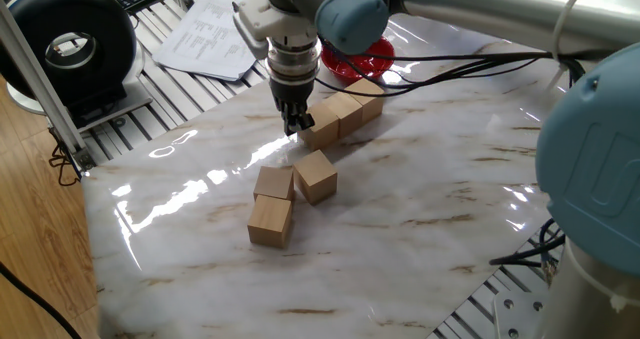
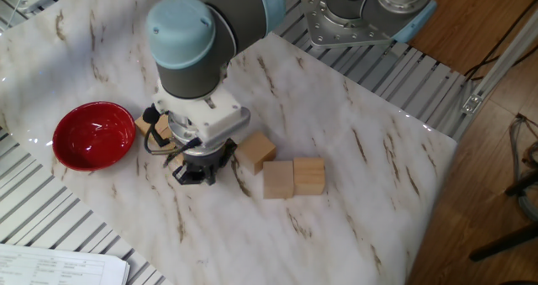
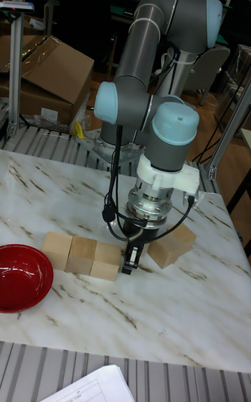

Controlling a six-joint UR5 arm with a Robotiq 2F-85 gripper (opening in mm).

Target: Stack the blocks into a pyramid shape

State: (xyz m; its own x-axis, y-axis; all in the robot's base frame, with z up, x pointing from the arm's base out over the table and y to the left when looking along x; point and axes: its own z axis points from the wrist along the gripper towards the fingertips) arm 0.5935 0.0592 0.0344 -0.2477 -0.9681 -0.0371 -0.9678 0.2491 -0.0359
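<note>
1. My gripper (image 1: pixel 296 126) hangs fingers-down just beside the end of a row of three blocks (image 1: pixel 341 114) near the red bowl (image 3: pixel 21 275); whether the fingers are spread or pressed together, I cannot tell.
2. Three more blocks (image 1: pixel 290 194) cluster mid-tabletop (image 1: pixel 420 229).

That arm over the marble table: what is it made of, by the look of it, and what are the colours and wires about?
The arm is thick grey tubes joined by rounded joints with pale blue caps. A white collar sits above a ribbed silver wrist, ending in a small black two-finger gripper. Black cables loop down to the wrist.
</note>
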